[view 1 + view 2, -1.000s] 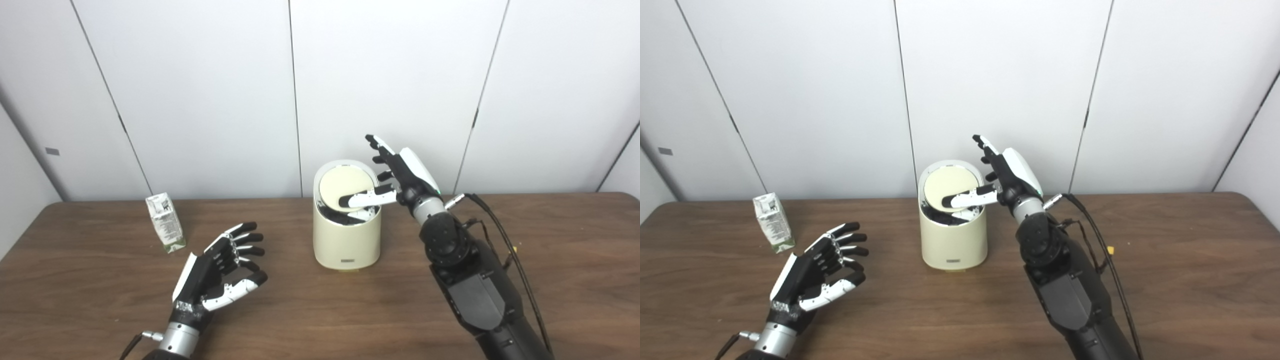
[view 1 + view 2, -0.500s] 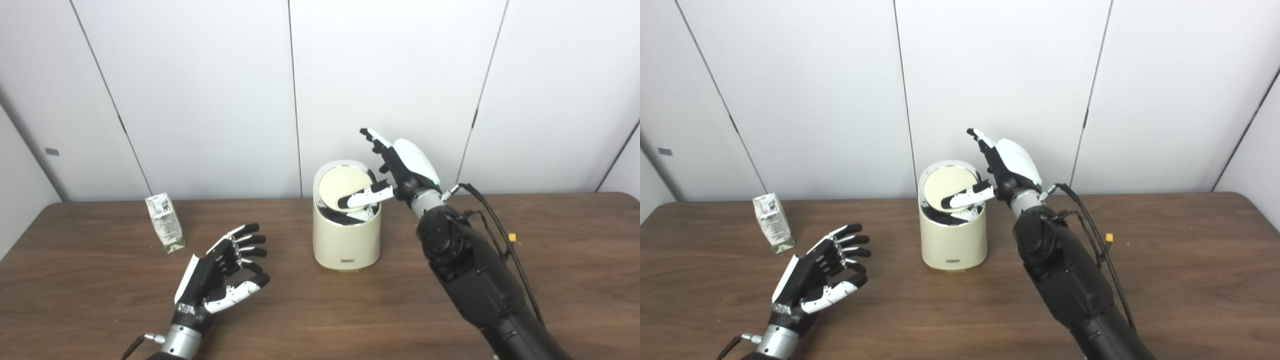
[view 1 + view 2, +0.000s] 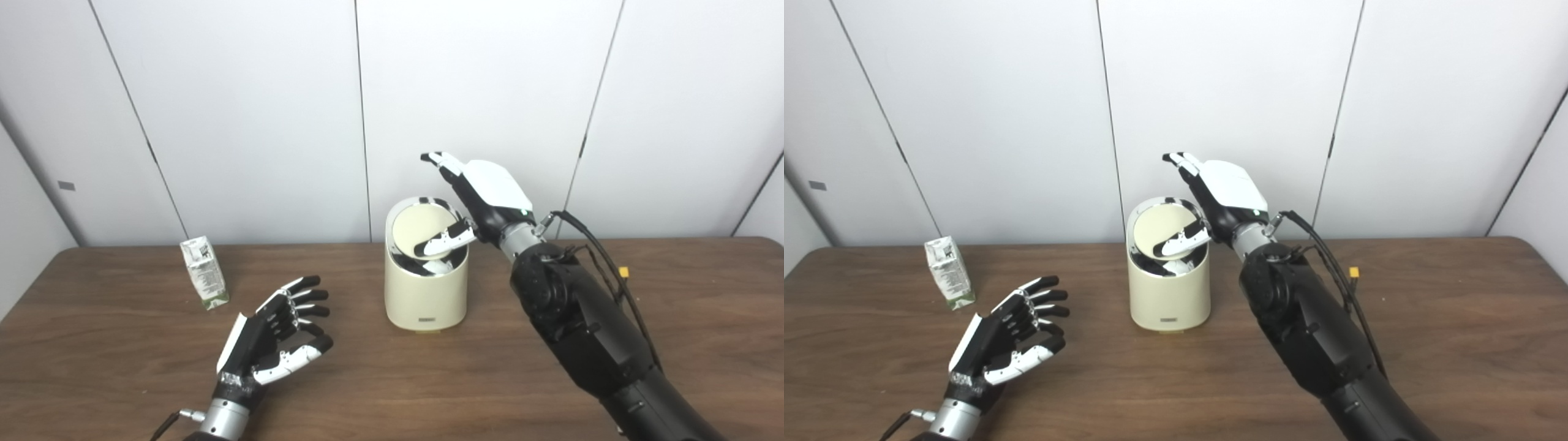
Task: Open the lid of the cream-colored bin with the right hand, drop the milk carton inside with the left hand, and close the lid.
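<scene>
The cream-colored bin [image 3: 425, 288] stands mid-table, its round lid [image 3: 419, 229] still shut, with a dark, shiny surface at the front. My right hand [image 3: 474, 196] hovers over the bin's right rim, fingers close together; its thumb [image 3: 442, 242] lies across the shut lid. The milk carton [image 3: 203, 281] stands upright at the far left of the table. My left hand [image 3: 277, 334] is open, palm facing right, low over the table between carton and bin, holding nothing.
The dark wooden table [image 3: 674, 343] runs the full width. White wall panels [image 3: 245, 110] rise right behind the bin. Cables [image 3: 603, 257] loop off my right forearm [image 3: 588, 331], which crosses the table right of the bin.
My right hand has swung left and rolled palm-down over the bin, and its thumb has stayed at about the same spot on the shut lid. My left hand has barely moved.
</scene>
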